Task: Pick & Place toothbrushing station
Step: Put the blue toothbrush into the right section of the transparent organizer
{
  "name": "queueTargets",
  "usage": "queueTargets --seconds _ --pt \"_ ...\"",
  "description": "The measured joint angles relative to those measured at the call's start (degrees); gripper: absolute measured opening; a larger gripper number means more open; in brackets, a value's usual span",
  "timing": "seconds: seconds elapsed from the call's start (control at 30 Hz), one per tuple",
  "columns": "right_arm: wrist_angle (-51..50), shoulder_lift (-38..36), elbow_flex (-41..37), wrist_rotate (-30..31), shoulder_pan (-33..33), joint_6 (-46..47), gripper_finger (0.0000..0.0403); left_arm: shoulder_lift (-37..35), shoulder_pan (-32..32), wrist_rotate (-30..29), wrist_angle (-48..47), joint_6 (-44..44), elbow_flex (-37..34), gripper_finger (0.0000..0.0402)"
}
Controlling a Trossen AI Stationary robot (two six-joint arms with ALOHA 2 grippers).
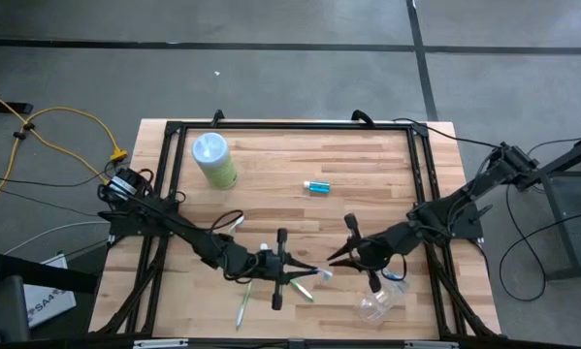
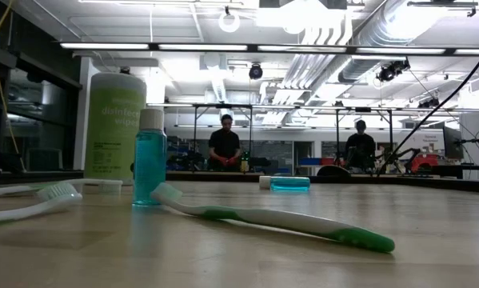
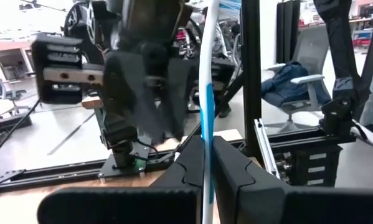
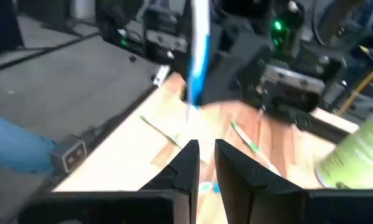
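One blue-white toothbrush (image 3: 205, 118), slim, upright, clenched in my left gripper (image 1: 288, 272) at table front-center nr clear cup (image 1: 379, 303); right gripper (image 1: 352, 248) w/ fingers nearly closed, empty, just beside it; I'd judge handover needs right centered on handle before left lets go.

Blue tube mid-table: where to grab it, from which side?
Grip the small blue tube across its mid-body, from straight above. It lies flat on the table, long axis left-right in the high view, with bare wood along both long sides.
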Motion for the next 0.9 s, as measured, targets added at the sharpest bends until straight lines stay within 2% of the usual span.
queueTargets --seconds 0.27,0.63,0.9 --pt "0.0 0.0 0.0 0.1 -0.4 0.0 0.0051 0.0 -0.1 0.0 -1.9 -0.6 0.0 0.0003" --pt "2.2 0.0 0.0 0.7 -0.6 0.4 0.0145 0.0 -0.4 -0.6 -4.5 -2.5 0.0 0.0003" --pt "4.0 0.0 0.0 0.5 -0.6 0.4 0.0153 0.0 -0.6 -1.7 -5.8 -2.9 0.0 0.0003"
